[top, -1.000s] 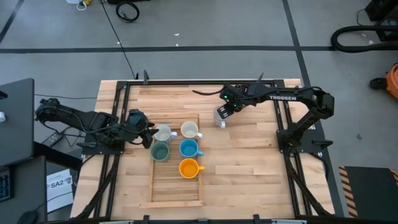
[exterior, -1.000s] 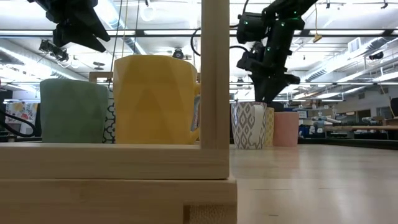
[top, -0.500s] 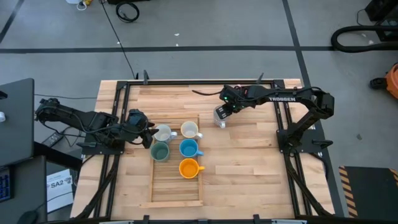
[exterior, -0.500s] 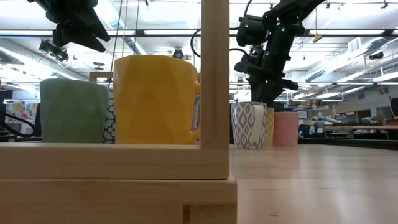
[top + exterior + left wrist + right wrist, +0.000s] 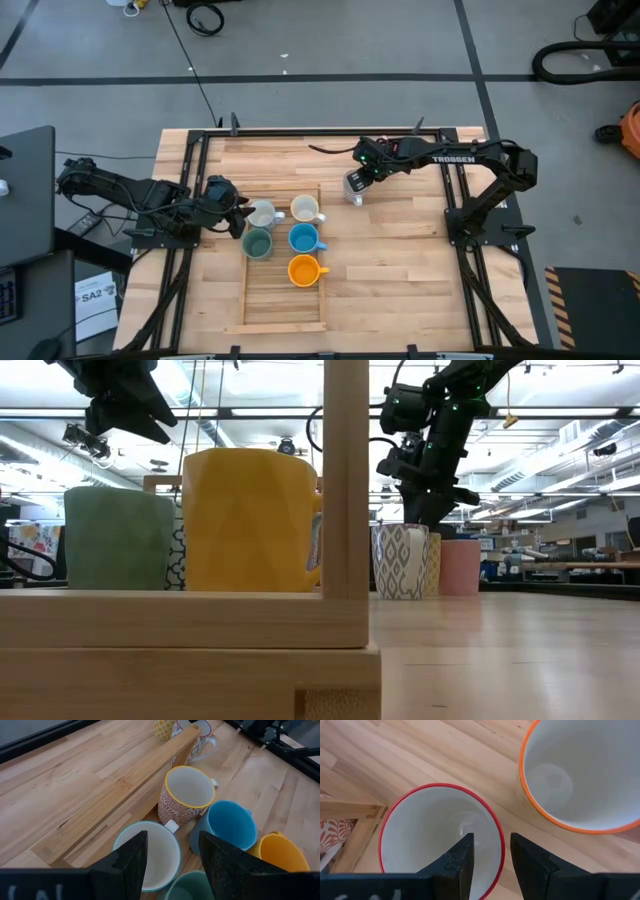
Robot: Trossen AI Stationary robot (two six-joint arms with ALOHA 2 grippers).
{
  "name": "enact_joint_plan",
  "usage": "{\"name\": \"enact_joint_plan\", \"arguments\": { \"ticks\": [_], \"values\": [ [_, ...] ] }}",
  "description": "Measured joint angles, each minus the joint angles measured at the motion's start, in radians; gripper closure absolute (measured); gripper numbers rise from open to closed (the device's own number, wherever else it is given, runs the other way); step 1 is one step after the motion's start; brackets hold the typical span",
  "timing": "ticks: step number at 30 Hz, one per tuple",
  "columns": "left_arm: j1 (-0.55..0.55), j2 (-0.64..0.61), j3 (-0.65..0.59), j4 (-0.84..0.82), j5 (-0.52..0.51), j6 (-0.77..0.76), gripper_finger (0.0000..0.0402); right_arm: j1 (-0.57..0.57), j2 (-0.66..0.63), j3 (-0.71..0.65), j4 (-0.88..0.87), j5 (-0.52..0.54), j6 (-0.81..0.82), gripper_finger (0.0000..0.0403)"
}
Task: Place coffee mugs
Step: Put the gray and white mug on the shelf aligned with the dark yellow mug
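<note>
- Since a second ago the right gripper (image 5: 353, 188) has dipped and squared up over the red-rimmed mug (image 5: 420, 845), just right of centre in the high view; in the last half second it has barely moved
- Its jaws are parted and empty: in the right wrist view one finger hangs over the mug's hollow and the other just outside the rim, so they straddle the wall
- That mug stands on the bare table (image 5: 400, 270), just outside the upper right corner of the wooden rack (image 5: 283, 325), with an orange-rimmed mug (image 5: 570, 775) close beside it
- The step in hand looks like taking this mug by its wall; go straight down until the fingers bracket the rim well, then close firmly
- Keep the outer finger clear of the orange-rimmed neighbour, since the gap between the two looks narrow
- Lift straight up before any sideways travel, high enough to pass the rack's rail
- Five mugs already sit in the upper part of the rack: white mug (image 5: 155, 855), yellow-rimmed mug (image 5: 304, 208), teal mug (image 5: 257, 244), blue mug (image 5: 303, 238) and orange mug (image 5: 303, 270); the lower slats are free, so aim there
- The left gripper (image 5: 238, 212) waits left of centre, jaws apart and holding nothing, above the white mug; it sits near the rack's upper left, so carry in from the right
</note>
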Motion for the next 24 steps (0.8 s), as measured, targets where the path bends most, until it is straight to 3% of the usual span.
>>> {"name": "enact_joint_plan", "arguments": {
  "ticks": [13, 24],
  "values": [
    [0.000, 0.000, 0.000, 0.000, 0.000, 0.000, 0.0219, 0.000, 0.000, -0.008, 0.010, 0.002, 0.033, 0.0270],
    [0.000, 0.000, 0.000, 0.000, 0.000, 0.000, 0.0219, 0.011, 0.000, -0.138, 0.188, -0.026, 0.062, 0.0270]
  ]
}}
